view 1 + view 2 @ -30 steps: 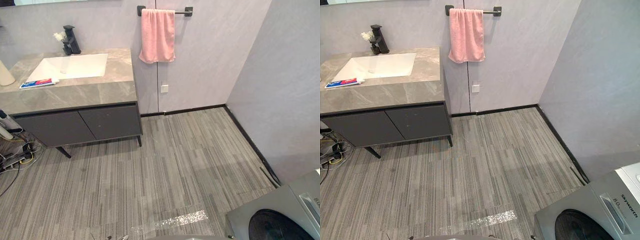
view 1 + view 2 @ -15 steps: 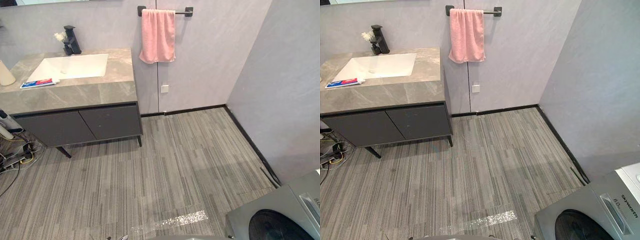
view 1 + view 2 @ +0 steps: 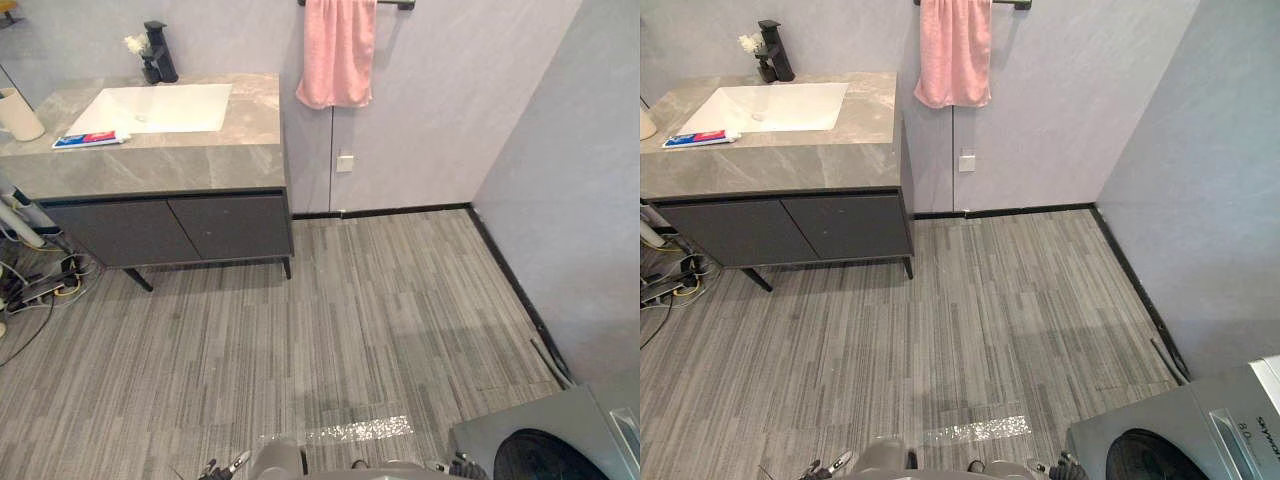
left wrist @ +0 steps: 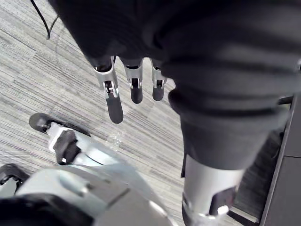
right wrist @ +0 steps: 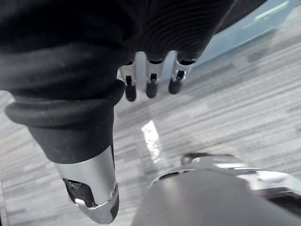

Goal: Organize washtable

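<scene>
The washtable (image 3: 200, 165) is a grey stone counter on a dark cabinet at the far left, with a white sink (image 3: 160, 105) set into it. A toothpaste tube (image 3: 90, 140) lies at the sink's front left corner. A cream cup (image 3: 20, 115) stands at the counter's left end. Behind the sink rises a black tap (image 3: 160, 62) with a small white flower beside it. My left hand (image 4: 114, 96) hangs over the floor, fingers straight, holding nothing. Over the floor too, my right hand (image 5: 150, 80) is open and empty. Both are far from the counter.
A pink towel (image 3: 337, 50) hangs on a wall rail right of the washtable, above a wall socket (image 3: 345, 162). A grey washing machine (image 3: 540, 440) stands at the near right. Cables and a power strip (image 3: 40, 285) lie by the cabinet's left leg. Striped grey floor stretches between.
The whole picture has shifted as the camera moved: the washtable now sits higher and further right, and the cream cup has come more into view. Nothing on the counter has moved.
</scene>
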Tool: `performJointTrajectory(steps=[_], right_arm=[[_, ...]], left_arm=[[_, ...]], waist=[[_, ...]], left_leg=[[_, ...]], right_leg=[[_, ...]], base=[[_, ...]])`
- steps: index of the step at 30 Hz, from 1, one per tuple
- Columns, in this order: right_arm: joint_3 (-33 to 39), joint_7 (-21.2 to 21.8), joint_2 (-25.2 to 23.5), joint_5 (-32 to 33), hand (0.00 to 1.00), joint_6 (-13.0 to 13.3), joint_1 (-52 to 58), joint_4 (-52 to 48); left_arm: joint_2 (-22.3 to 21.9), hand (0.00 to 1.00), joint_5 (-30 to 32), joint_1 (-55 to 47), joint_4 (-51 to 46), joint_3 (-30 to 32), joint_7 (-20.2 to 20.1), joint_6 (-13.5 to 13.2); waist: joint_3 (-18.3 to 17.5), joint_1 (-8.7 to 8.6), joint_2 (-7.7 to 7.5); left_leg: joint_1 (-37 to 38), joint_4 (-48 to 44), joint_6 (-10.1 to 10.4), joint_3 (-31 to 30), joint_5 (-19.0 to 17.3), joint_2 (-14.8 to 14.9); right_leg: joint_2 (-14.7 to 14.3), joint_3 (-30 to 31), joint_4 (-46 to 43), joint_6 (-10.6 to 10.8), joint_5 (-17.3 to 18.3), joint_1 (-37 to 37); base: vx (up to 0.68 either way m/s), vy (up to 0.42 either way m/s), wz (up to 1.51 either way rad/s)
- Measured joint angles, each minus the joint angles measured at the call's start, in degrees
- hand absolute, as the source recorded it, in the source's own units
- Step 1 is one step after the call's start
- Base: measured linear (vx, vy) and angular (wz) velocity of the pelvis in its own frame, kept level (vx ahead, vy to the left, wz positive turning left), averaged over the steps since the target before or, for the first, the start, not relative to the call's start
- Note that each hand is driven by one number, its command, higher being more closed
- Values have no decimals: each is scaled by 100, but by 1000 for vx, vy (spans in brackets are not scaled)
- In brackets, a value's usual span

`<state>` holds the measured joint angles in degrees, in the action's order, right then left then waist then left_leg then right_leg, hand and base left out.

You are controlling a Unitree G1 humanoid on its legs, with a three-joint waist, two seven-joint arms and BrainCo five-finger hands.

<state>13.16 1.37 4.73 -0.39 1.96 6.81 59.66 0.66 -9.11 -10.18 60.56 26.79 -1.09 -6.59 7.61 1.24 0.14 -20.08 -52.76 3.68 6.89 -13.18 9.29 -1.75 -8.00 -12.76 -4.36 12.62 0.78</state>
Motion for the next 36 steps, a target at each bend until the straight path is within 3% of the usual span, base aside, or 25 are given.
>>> performJointTrajectory(steps=[3,5,7,8,9,10,12,13,14,16,18,20,21,22,23,24,25,26,27,28,29,30,32,35,36], right_arm=[[-77,-10,23,-5,0,-2,-120,-264],[-64,-10,31,6,0,7,-321,-278],[-64,6,-31,33,0,11,-287,-385],[-64,3,-170,37,0,18,-210,-485],[-67,6,-249,40,0,35,-185,-534],[-64,6,-355,43,0,43,-148,-653],[-62,3,-435,52,0,47,-112,-718],[-59,-1,-432,82,0,42,-111,-773],[-60,-2,-429,100,0,42,-65,-897],[-87,-11,-440,234,0,51,74,-1434],[-136,-34,-438,374,0,79,168,-2174],[-147,-162,-444,552,0,150,250,-3194],[-159,-217,-442,555,0,167,277,-3454],[-246,-305,-441,556,0,211,298,-3926],[-289,-391,-411,555,0,278,342,-4350],[-329,-403,-359,556,0,299,289,-4505],[-474,-447,-363,559,0,327,237,-4903],[-580,-504,-315,555,0,443,244,-5218],[-686,-495,-265,554,0,492,235,-5321],[-908,-539,-386,566,0,528,306,-5742],[-973,-648,-427,671,0,634,266,-6050],[-971,-670,-436,705,0,661,236,-6143],[-1103,-738,-470,794,0,677,195,-6648],[-1197,-726,-416,894,0,802,225,-7271],[-1196,-722,-408,945,0,950,242,-7519]], left_arm=[[-50,0,-151,5,-80,-177,31,-16],[-137,0,-322,2,-113,-213,92,-39],[-206,0,-445,-15,-189,-231,132,-73],[-153,0,-550,-64,-207,-242,133,-102],[-125,0,-567,-90,-199,-254,142,-121],[-42,0,-610,-33,-209,-283,159,-122],[142,0,-592,29,-313,-543,159,-116],[154,0,-576,24,-618,-713,158,-111],[134,0,-540,27,-779,-788,157,-113],[132,0,-420,127,-1413,-1109,122,-161],[140,0,-374,271,-1866,-1335,111,-236],[123,0,-374,251,-2428,-1630,116,-275],[107,0,-375,200,-2604,-1711,125,-277],[52,0,-379,78,-2972,-1847,128,-278],[-68,0,-383,-23,-3283,-2003,133,-277],[-204,0,-384,-48,-3421,-2051,146,-271],[-390,0,-383,-171,-3812,-2206,155,-264],[-469,0,-409,-236,-4246,-2545,134,-270],[-454,0,-418,-307,-4385,-2716,112,-275],[-452,0,-465,-499,-4897,-2875,112,-265],[-393,0,-509,-502,-5226,-3107,120,-270],[-396,0,-507,-496,-5380,-3157,112,-272],[-371,0,-501,-697,-6187,-3305,117,-258],[-367,0,-496,-1047,-7157,-3392,120,-261],[-367,0,-453,-1130,-7719,-3394,134,-287]], waist=[[-6,126,31],[-22,272,129],[-91,445,151],[-198,542,47],[-242,576,-100],[-251,508,-257],[-199,315,-335],[-163,264,-305],[-159,262,-276],[-177,212,-185],[-178,64,-178],[-185,-51,-182],[-188,-46,-187],[-202,-75,-187],[-299,-175,-78],[-373,-156,55],[-369,-162,171],[-299,-296,63],[-311,-278,113],[-382,-216,226],[-365,-78,423],[-374,-42,432],[-334,-18,321],[-304,73,241],[-323,134,263]], left_leg=[[-269,1094,31,167,17,-69],[-412,2507,134,-73,205,-352],[-454,2882,45,-235,340,-448],[-390,2671,-139,-63,520,-543],[-338,2562,-226,80,532,-595],[-210,2255,-412,210,183,-678],[359,2120,-567,308,-244,-725],[927,2246,-595,393,-456,-709],[1211,2378,-586,438,-520,-687],[1929,2878,-499,468,-625,-556],[2213,3102,-356,433,-693,-465],[2629,3307,-16,404,-886,-366],[2724,3365,81,395,-941,-340],[2997,3485,251,284,-1036,-256],[3096,3475,377,38,-1104,-26],[3111,3436,409,-72,-1088,158],[3013,3185,686,-290,-775,282],[2970,2704,255,-541,-198,139],[2921,2338,204,-552,15,237],[2619,1236,-159,-509,575,488],[2226,476,-54,-543,272,798],[2006,268,90,-542,66,805],[1243,292,65,-419,-473,495],[750,1074,-2,6,-541,161],[522,1876,-57,146,-468,-114]], right_leg=[[196,187,5,158,186,94],[354,332,29,308,375,133],[448,525,-83,458,674,104],[642,711,-504,625,1033,70],[736,761,-1124,837,1155,-85],[934,807,-2456,942,1072,-584],[1125,825,-4294,1040,409,-1111],[1203,699,-4988,984,444,-1351],[1238,587,-5076,925,479,-1457],[1325,-133,-4531,833,537,-1911],[1366,-471,-3262,892,481,-2307],[1245,-233,-1223,932,-218,-2527],[1190,-114,-836,912,-459,-2542],[1121,-21,-656,943,-1104,-2610],[932,-20,-942,909,-1602,-2616],[829,-189,-1158,774,-1496,-2648],[853,-282,-1771,543,-1207,-2757],[1091,-349,-3096,302,-985,-3099],[906,-361,-3056,469,-670,-3098],[667,-589,-2055,133,-535,-2450],[424,-705,-1872,124,-322,-2091],[402,-742,-1766,67,-263,-1920],[444,-842,-1152,58,-255,-1175],[469,-945,-563,68,-251,-576],[483,-948,-369,151,-237,-366]], base=[[257,79,-16],[423,202,-29],[578,335,-58],[451,267,-84],[625,261,-78],[500,163,-38],[691,213,-23],[625,172,-36],[586,131,-42],[483,72,-19],[568,19,7],[616,-61,8],[622,-148,13],[689,-241,38],[706,-265,34],[734,-243,40],[712,-248,46],[690,-273,52],[698,-465,40],[668,-428,-8],[542,-346,-9],[562,-216,1],[539,-189,25],[406,-51,3],[375,32,-1]])
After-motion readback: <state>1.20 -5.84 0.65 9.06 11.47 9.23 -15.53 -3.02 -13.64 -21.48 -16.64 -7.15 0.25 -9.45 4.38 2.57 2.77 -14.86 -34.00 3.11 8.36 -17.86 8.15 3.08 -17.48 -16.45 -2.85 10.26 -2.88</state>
